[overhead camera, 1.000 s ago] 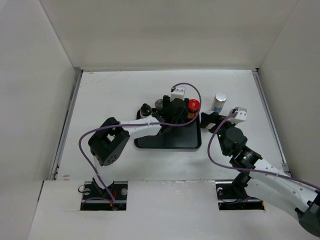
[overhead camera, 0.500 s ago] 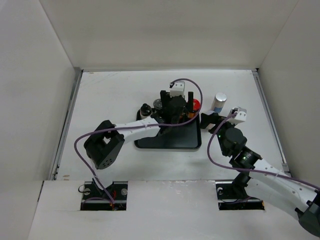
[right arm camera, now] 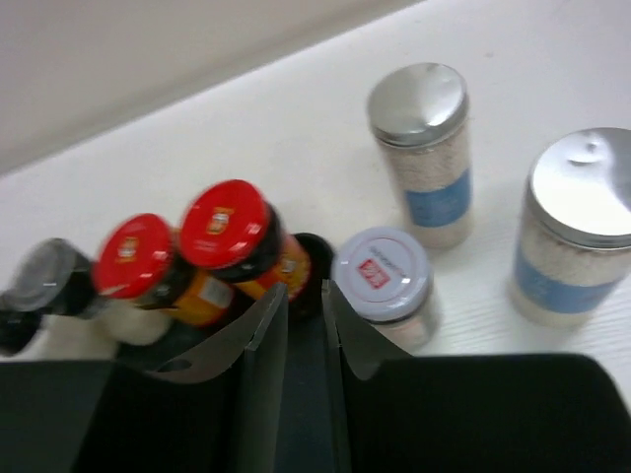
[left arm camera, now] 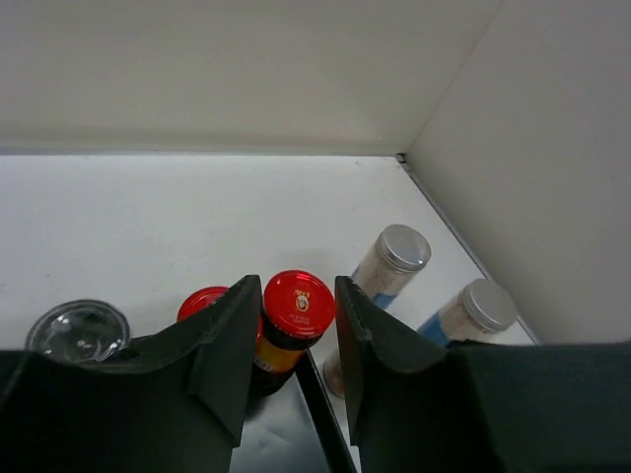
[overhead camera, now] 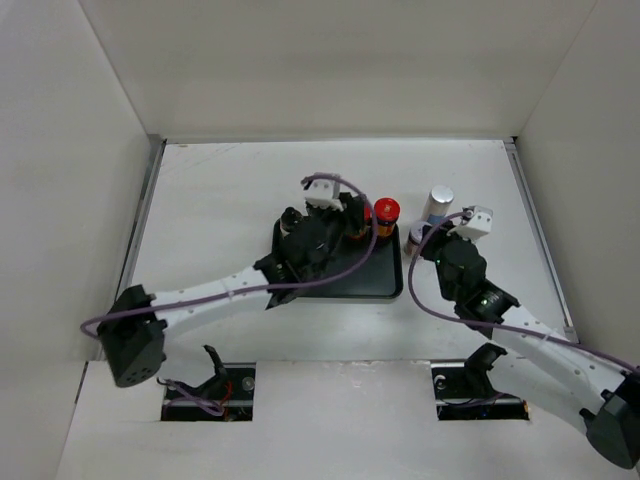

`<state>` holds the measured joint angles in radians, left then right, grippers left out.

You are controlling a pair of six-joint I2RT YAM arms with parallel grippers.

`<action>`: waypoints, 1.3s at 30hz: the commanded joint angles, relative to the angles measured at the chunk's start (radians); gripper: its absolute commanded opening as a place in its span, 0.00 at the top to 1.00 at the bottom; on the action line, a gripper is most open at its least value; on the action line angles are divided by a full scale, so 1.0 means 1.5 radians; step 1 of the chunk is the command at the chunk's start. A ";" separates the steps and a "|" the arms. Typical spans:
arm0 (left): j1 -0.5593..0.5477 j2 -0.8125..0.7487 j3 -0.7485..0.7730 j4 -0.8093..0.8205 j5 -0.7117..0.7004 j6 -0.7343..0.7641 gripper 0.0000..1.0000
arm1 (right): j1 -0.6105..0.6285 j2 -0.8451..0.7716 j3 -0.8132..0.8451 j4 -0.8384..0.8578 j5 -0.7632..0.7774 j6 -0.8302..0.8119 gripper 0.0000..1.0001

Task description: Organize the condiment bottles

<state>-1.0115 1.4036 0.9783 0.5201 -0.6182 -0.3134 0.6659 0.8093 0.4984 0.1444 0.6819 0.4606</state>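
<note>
Two red-capped jars [overhead camera: 386, 210] [left arm camera: 298, 304] stand at the black tray's [overhead camera: 375, 278] far right corner. My left gripper [overhead camera: 352, 218] [left arm camera: 294, 292] hovers over the tray just short of them. Its jaws are close together and hold nothing, and one red cap shows through the gap. My right gripper [overhead camera: 424, 243] [right arm camera: 304, 288] is shut and empty over the tray's right edge. A white-lidded jar [right arm camera: 380, 276] is beside its right finger. Two silver-topped jars [right arm camera: 419, 148] [right arm camera: 582, 227] stand on the table beyond. A dark-capped jar stands at the tray's far left.
A shiny-lidded jar [left arm camera: 77, 330] sits left of the red caps. White walls enclose the table, and the right wall [left arm camera: 552, 148] is close behind the silver-topped jars. The right arm [overhead camera: 520, 330] reaches in from the near right.
The left arm's elbow has swung out to the near left and its gripper has risen. The right gripper has stayed about where it was.
</note>
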 commanded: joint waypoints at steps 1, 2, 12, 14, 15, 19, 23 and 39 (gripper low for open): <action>-0.007 -0.128 -0.101 0.089 0.026 0.003 0.67 | -0.032 0.045 0.031 -0.024 -0.002 0.007 0.74; -0.001 -0.169 -0.137 0.091 0.023 0.003 0.66 | -0.042 0.060 0.034 -0.024 -0.002 0.008 0.67; 0.168 -0.501 -0.439 -0.006 -0.097 -0.026 0.46 | -0.112 0.186 0.118 -0.012 -0.005 -0.023 0.04; 0.196 -0.506 -0.457 -0.014 -0.093 -0.038 0.44 | -0.127 0.208 0.157 -0.019 -0.008 -0.046 0.04; 0.203 -0.500 -0.462 -0.012 -0.092 -0.049 0.43 | -0.137 0.221 0.177 -0.023 -0.006 -0.056 0.04; 0.209 -0.468 -0.467 0.014 -0.073 -0.071 0.37 | -0.177 0.268 0.238 -0.026 -0.002 -0.070 0.01; 0.212 -0.463 -0.482 0.045 -0.058 -0.074 0.33 | -0.224 0.326 0.296 -0.046 -0.013 -0.092 0.00; 0.233 -0.455 -0.503 0.068 -0.046 -0.091 0.27 | -0.251 0.464 0.372 -0.039 -0.058 -0.085 0.42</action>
<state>-0.6712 0.7349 0.2413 0.5652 -0.6994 -0.4328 0.2985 1.5394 1.0027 0.0280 0.5777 0.3286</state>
